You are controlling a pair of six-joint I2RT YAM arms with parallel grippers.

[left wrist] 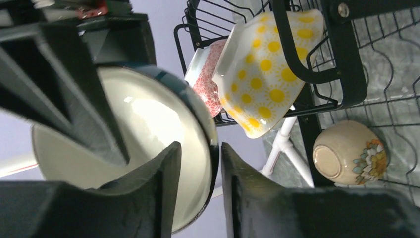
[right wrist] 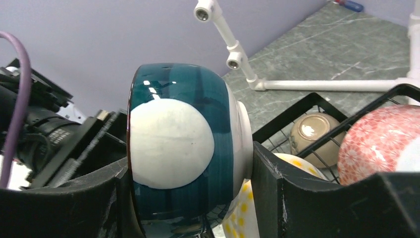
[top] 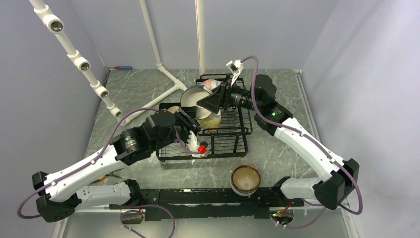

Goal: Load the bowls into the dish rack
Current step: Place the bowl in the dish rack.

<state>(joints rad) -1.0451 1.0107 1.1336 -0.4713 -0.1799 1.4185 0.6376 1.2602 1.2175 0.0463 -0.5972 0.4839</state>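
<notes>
The teal-and-white bowl (right wrist: 183, 148) hangs above the dish rack (top: 233, 144). From above it is only partly masked by the grippers, and its lower edge is cut off in the right wrist view. It is tilted, mouth facing partly up toward the left end effector (left wrist: 198, 148) and foot turned away. We see the right end effector (right wrist: 190, 166) clamped on it from rim to foot. The left fingers straddle the rim, one inside, but we cannot tell whether they pinch it. A yellow-dotted bowl (left wrist: 267, 64) sits tilted in the rack.
</notes>
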